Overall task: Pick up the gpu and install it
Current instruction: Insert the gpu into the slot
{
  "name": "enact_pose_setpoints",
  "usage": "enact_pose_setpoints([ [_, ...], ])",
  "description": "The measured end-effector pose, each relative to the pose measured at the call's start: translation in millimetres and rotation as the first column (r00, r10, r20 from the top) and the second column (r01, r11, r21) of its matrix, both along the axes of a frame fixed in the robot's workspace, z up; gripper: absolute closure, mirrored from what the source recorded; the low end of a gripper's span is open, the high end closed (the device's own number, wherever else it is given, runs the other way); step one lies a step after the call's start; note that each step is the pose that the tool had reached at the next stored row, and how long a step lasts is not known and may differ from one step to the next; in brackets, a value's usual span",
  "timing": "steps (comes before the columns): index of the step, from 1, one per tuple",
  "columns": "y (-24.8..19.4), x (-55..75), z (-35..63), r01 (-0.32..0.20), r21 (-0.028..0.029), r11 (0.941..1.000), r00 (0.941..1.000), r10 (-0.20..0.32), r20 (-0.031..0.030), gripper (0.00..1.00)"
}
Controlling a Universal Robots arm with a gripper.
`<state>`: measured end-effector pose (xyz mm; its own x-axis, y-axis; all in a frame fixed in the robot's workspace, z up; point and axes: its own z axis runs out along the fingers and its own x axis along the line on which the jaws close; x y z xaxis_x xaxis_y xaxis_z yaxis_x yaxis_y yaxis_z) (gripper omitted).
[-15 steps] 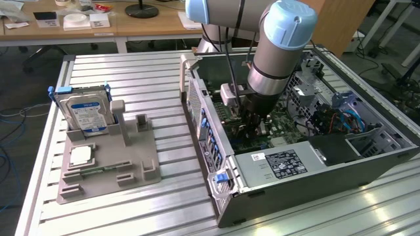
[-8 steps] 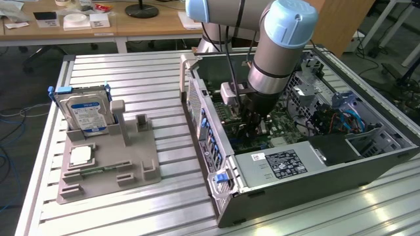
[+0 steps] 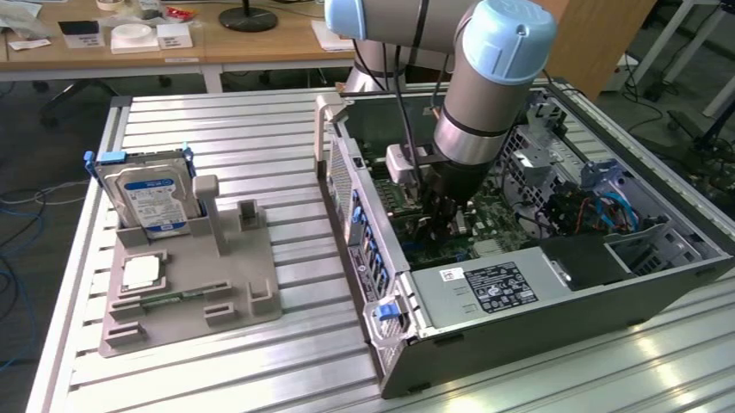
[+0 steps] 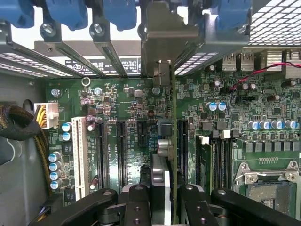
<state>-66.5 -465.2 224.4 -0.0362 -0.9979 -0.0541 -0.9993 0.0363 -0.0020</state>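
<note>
Inside the case [image 3: 643, 258], arm vertical, pincer [image 4: 162, 200] gripping gpu [image 4: 173, 141]

In the exterior view the arm [image 3: 483, 95] hides the gripper's lower end and part of the motherboard [image 3: 442, 241] inside the case [image 3: 379, 284]. In the wrist view the gpu [image 4: 173, 141] is seen edge-on, its face unseen, and the fingers [image 4: 138, 207] are cut off by the picture's edge.

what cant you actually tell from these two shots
- Exterior view: the gripper and the gpu are masked by the arm's wrist inside the computer case.
- Wrist view: the gpu stands edge-on, so its face and whether it is seated in a slot cannot be told.
- Exterior view: the hard drive label is too small to read.
</note>
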Motion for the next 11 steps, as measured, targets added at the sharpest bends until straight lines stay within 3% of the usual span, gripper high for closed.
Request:
enact_pose_setpoints([
  [11,0.0,0.0,-2.8,-0.001,-0.0001,1.0000,1.0000,0.001,-0.0001,0.72],
])
